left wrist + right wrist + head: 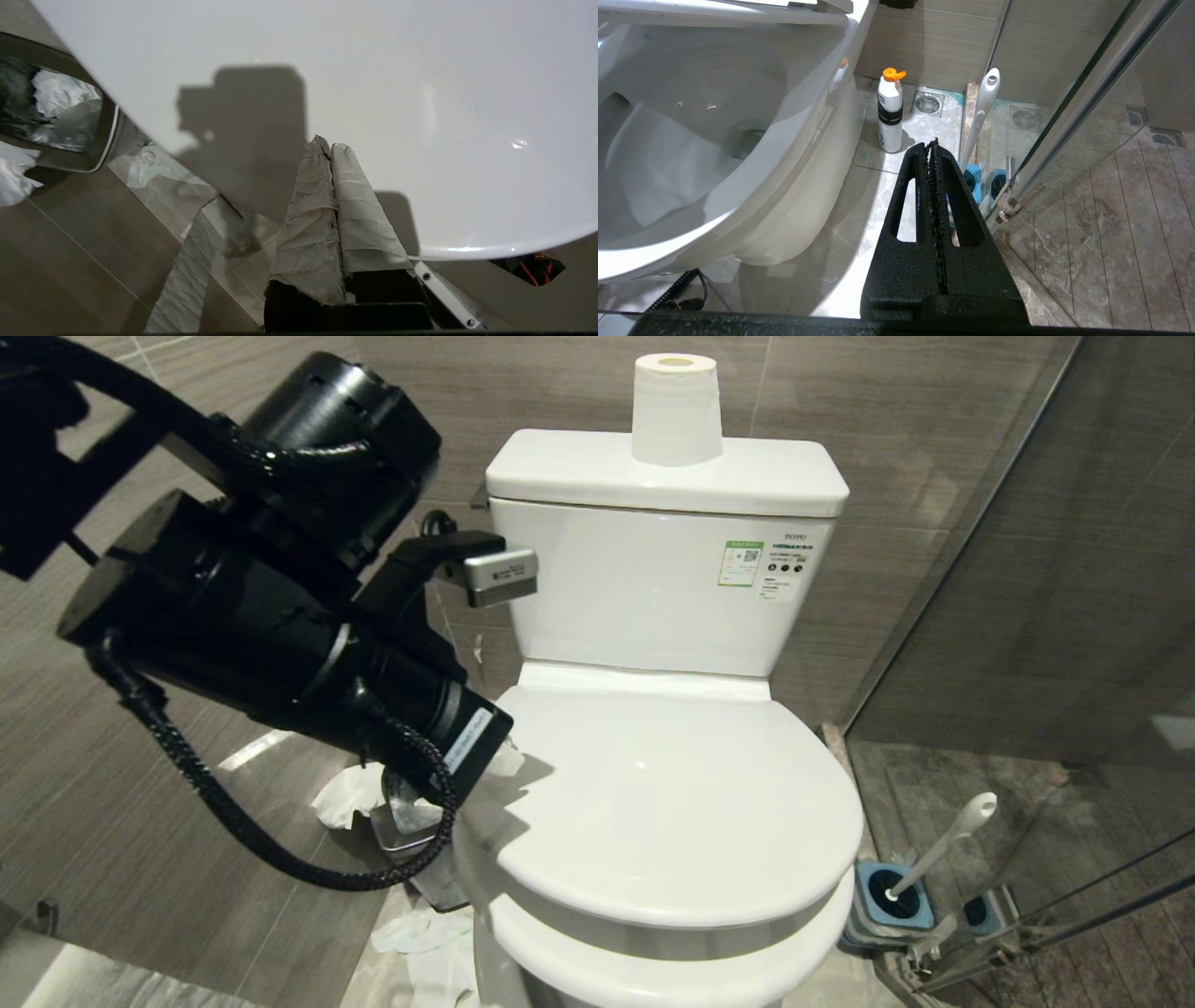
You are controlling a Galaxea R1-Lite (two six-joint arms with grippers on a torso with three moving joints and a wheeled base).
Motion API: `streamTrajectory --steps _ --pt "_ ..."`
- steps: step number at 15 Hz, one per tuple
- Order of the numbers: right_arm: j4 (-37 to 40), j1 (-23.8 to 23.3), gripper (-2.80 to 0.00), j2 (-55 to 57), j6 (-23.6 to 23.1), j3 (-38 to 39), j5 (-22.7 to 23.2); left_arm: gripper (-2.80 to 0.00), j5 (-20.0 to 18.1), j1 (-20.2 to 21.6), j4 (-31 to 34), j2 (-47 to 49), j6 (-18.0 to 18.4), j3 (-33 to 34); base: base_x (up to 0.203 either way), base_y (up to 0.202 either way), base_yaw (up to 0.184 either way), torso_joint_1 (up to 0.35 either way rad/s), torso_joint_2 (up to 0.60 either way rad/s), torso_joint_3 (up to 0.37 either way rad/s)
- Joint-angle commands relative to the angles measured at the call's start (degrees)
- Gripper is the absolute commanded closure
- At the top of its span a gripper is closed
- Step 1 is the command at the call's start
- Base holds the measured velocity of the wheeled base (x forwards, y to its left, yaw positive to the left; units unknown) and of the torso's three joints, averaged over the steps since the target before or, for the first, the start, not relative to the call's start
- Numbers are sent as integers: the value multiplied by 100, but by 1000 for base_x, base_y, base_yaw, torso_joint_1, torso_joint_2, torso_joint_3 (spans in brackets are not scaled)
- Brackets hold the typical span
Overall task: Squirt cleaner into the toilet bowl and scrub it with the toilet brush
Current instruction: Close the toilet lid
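The left arm reaches in bent from the room's left side, its left gripper [331, 149] with tape-wrapped fingers pressed together, empty, poised over the left edge of the toilet bowl's [597, 980] partly raised lid [672, 793] — a waste bin [100, 154] sits just beside that edge on the floor. The right gripper [933, 144] hangs low beside the bowl's right flank, fingers closed on nothing. The toilet brush [943, 845] stands in its blue holder [887, 910] by the glass door [1069, 116], handle leaning up and right; a cleaner bottle [890, 114] stands upright near the wall.
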Motion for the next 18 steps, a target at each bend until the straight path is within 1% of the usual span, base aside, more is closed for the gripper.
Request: streamTrajectory --steps 1,2,4,6,8,9,13,16,17,18 --pt "0 -1 0 5 0 1 2 0 12 -152 33 365 -114 8 0 0 0 0 0 0" --pt "0 -8 0 5 0 1 2 0 10 -197 28 462 -172 5 0 0 0 0 0 0" --pt "0 -9 0 5 0 1 2 0 9 -319 24 658 -503 0 0 0 0 0 0 0" --pt "0 0 0 5 0 1 2 0 28 -348 29 814 -630 13 0 0 0 0 0 0" --pt "0 0 0 5 0 1 2 0 292 -386 24 1005 -794 29 0 0 0 0 0 0" --pt "0 -3 0 5 0 1 2 0 347 -409 24 1074 -895 30 0 0 0 0 0 0" --pt "0 -5 0 5 0 1 2 0 369 -406 -95 1307 -1217 -60 0 0 0 0 0 0" --pt "0 0 0 5 0 1 2 0 612 -393 -169 1504 -1354 -71 0 0 0 0 0 0" --pt "0 -9 0 5 0 1 2 0 669 -402 -173 1599 -1461 -72 0 0 0 0 0 0" --pt "0 -4 0 5 0 1 2 0 754 -419 -198 1695 -1650 -74 0 0 0 0 0 0"
